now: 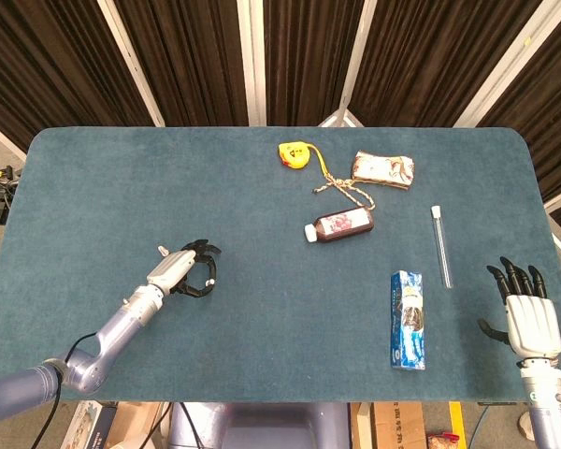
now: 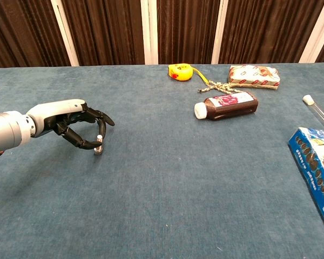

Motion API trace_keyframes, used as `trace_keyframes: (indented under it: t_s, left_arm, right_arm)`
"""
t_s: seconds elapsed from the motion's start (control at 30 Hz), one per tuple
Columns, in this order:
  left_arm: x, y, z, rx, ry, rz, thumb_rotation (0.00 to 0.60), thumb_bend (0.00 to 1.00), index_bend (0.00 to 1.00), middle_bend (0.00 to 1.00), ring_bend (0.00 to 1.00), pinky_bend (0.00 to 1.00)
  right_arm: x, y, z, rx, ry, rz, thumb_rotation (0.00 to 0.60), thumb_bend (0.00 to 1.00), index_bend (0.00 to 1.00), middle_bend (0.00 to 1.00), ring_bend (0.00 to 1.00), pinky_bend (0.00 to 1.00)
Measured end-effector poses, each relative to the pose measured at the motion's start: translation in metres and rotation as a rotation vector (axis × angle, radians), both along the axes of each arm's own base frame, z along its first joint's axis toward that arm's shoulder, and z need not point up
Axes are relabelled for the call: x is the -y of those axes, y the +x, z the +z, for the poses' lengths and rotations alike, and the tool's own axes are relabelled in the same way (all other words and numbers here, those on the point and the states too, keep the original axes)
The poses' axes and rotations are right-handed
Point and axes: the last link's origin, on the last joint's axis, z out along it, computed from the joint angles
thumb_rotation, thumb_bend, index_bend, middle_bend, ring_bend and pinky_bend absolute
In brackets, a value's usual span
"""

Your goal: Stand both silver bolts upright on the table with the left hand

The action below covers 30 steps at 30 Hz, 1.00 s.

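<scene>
Silver metal is showing at the lower left of the head view, where one bolt is standing upright on the blue desk. The left hand is curling around it, fingertips loosely around its top. A second bolt is sitting just behind the hand, at its upper left; its pose cannot be told. The right hand is resting at the lower right of the frame, fingers spread and holding nothing.

A bolt is standing upright on the bench, left of the bottle, with the left robot hand sitting around it.
</scene>
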Motion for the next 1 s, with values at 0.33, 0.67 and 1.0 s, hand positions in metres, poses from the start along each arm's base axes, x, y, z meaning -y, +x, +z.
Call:
trace_keyframes:
  t_s: [0.33,0.67,1.0]
  left_arm:
    - [0.000,-0.003,0.007,-0.018,-0.005,-0.029,0.600,0.51,0.54,0.12,0.00,0.00]
    - [0.000,-0.006,0.009,-0.025,-0.021,-0.027,0.600,0.50,0.52,0.11,0.00,0.00]
    - [0.000,-0.007,0.013,-0.030,-0.031,-0.040,0.600,0.50,0.49,0.10,0.00,0.00]
  right_arm:
    - [0.000,0.000,0.000,0.002,-0.011,0.003,0.600,0.17,0.19,0.08,0.12,0.00]
    - [0.000,0.001,0.000,0.000,-0.015,0.004,0.600,0.17,0.19,0.08,0.12,0.00]
    - [0.000,0.002,0.000,0.004,-0.023,0.011,0.600,0.17,0.20,0.09,0.12,0.00]
